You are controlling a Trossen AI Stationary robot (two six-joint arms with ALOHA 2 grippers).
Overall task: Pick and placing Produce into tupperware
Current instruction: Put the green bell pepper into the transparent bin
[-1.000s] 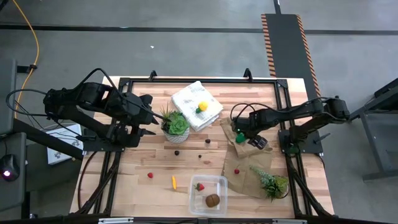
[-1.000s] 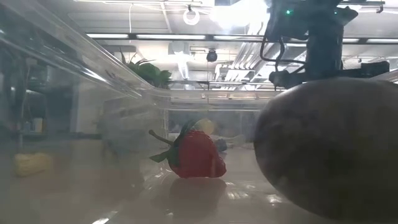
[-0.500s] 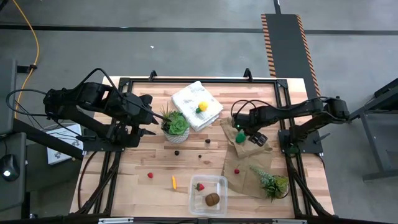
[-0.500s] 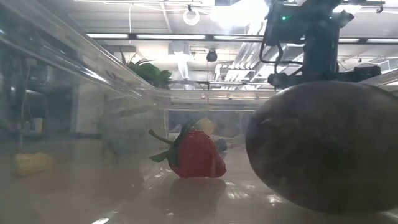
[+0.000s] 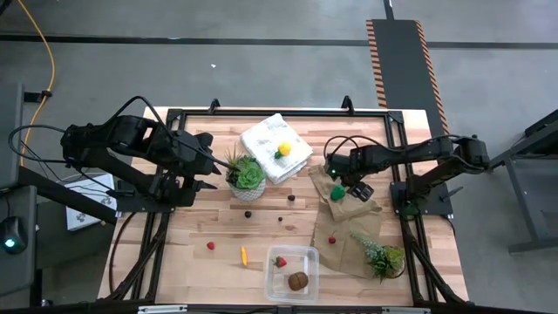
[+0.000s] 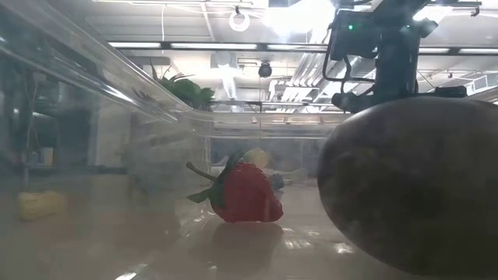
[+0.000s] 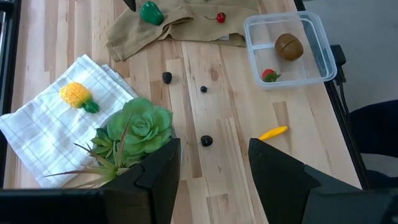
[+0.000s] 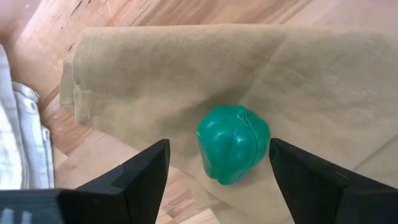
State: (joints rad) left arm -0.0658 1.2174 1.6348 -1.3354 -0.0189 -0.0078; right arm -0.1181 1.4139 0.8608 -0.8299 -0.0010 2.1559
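The clear tupperware (image 5: 305, 257) sits at the table's near edge, with a brown kiwi ball (image 5: 298, 280) and a red strawberry (image 5: 280, 261) resting on its floor. The low view looks through it at the strawberry (image 6: 243, 194) and kiwi (image 6: 412, 187). A green pepper-like piece (image 8: 234, 144) lies on the crumpled brown bag (image 8: 323, 81). My right gripper (image 8: 217, 149) hovers open just above it, one finger on each side, touching nothing. My left gripper (image 7: 214, 155) waits open beside a potted succulent (image 7: 137, 127). A yellow pineapple (image 5: 283, 150) rests on the white cloth (image 5: 261, 139).
Loose on the wood lie an orange stick (image 5: 243, 255), a red berry (image 5: 210, 245) and dark berries (image 5: 248, 213) (image 5: 280, 220) (image 5: 291, 198). Another red berry (image 5: 331, 240) and a second succulent (image 5: 382, 255) sit on the brown bag.
My right gripper has moved a little toward the table's far edge and left, coming over the green piece. It stays open. The produce and the tupperware have not moved.
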